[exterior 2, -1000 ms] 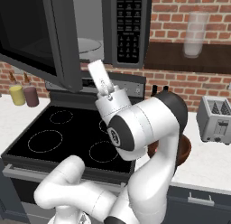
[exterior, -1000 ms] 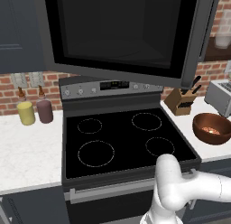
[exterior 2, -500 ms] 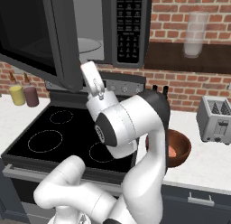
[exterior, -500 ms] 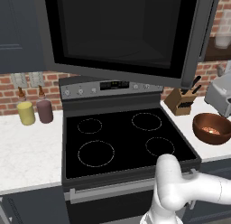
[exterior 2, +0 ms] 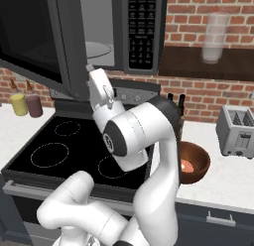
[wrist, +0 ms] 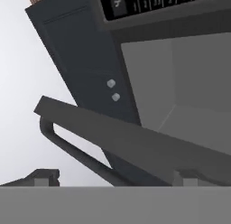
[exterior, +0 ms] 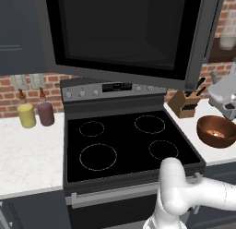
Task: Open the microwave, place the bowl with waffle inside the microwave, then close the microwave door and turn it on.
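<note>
The microwave door [exterior: 124, 34] stands swung wide open over the stove [exterior: 124, 140], so the microwave [exterior 2: 124, 31] shows its grey cavity and glass turntable [exterior 2: 94, 49], keypad strip [exterior 2: 142, 27] to the right. The bowl [exterior: 217, 130] with the waffle [exterior: 215, 133] sits untouched on the tabletop [exterior: 27, 149] right of the stove, near the knife block [exterior: 184, 103] and toaster [exterior 2: 238, 131].

Over the last second the arm has swung leftward, toward the door; from the right the bowl now shows beside its elbow. The claw [wrist: 113, 180] is spread wide and pinches nothing, looking past the door edge and its bar handle [wrist: 72, 148]. Opening looks done; fetching the bowl is likely next.
</note>
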